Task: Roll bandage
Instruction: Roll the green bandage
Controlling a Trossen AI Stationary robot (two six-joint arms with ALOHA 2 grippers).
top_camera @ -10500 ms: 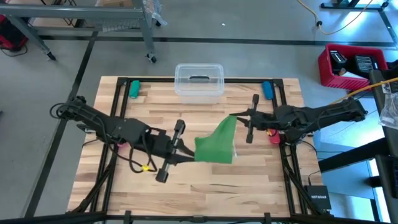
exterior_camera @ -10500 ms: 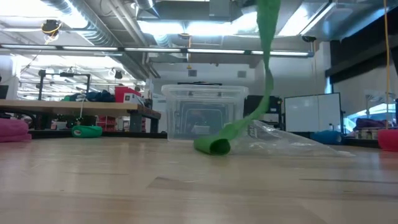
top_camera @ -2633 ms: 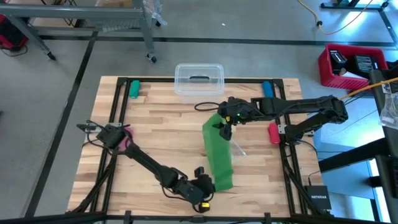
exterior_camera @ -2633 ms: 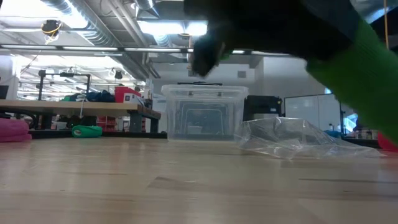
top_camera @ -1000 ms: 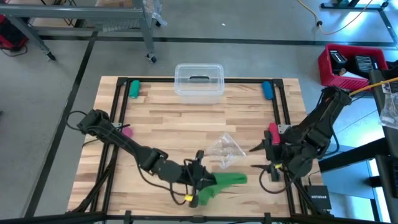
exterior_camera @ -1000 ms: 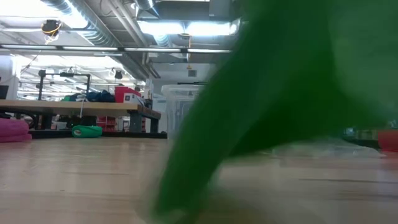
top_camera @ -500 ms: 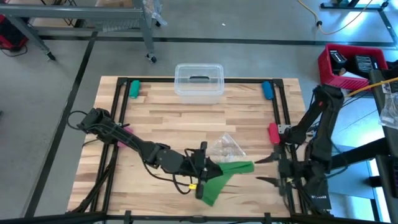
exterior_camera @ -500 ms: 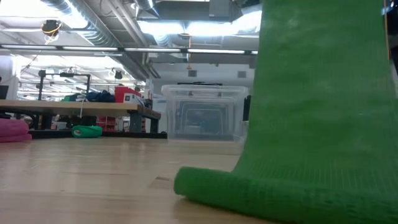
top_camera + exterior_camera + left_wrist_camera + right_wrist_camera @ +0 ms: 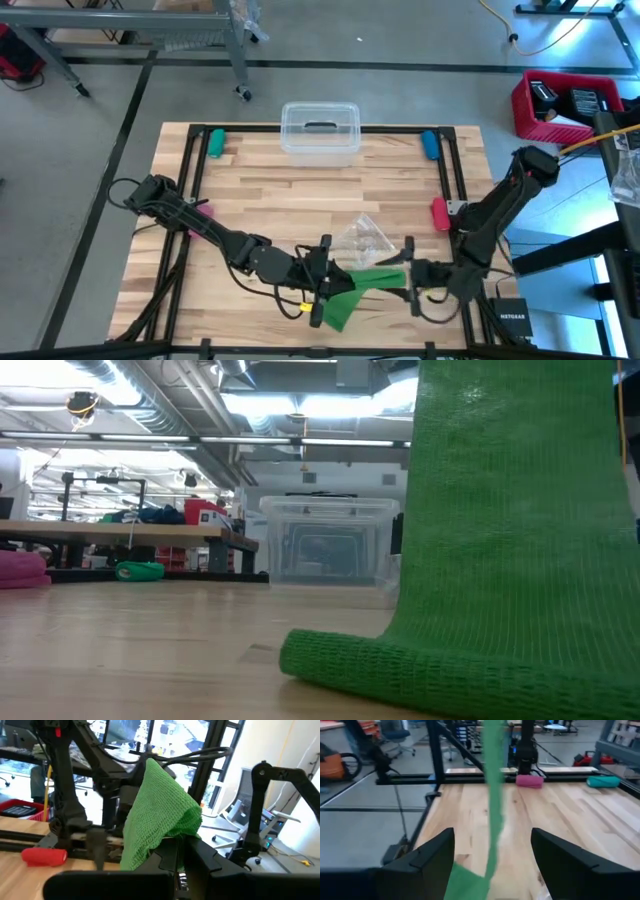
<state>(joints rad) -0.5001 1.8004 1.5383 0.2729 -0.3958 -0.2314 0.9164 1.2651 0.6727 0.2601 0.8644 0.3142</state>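
A pale wooden slatted table (image 9: 300, 195) with a black frame stands in a workshop with a grey floor, and a clear plastic lidded box (image 9: 320, 131) sits at its far edge. The bright green strip of soft knitted bandage (image 9: 362, 285) is near the table's near edge, right of centre, just in front of a crumpled clear plastic bag (image 9: 363, 238). The left gripper (image 9: 326, 282) has its fingers pressed together, pinching a bunched fold of the bandage and lifting it; in the left wrist view the fabric (image 9: 160, 815) stands up from the fingers like a peaked tent. The right gripper (image 9: 410, 277) moves in from the right with fingers spread wide, the strip (image 9: 492, 795) hanging between them but untouched. Seen at table height, the bandage (image 9: 510, 560) falls as a broad curtain, its lower end curling into a loose bend on the wood. It looks crumpled and twisted, not flat. The likely risk is that rolling starts from this bunched hold, giving a crooked, loose roll, or that the right gripper closes on a fold and drags the strip off the near edge.
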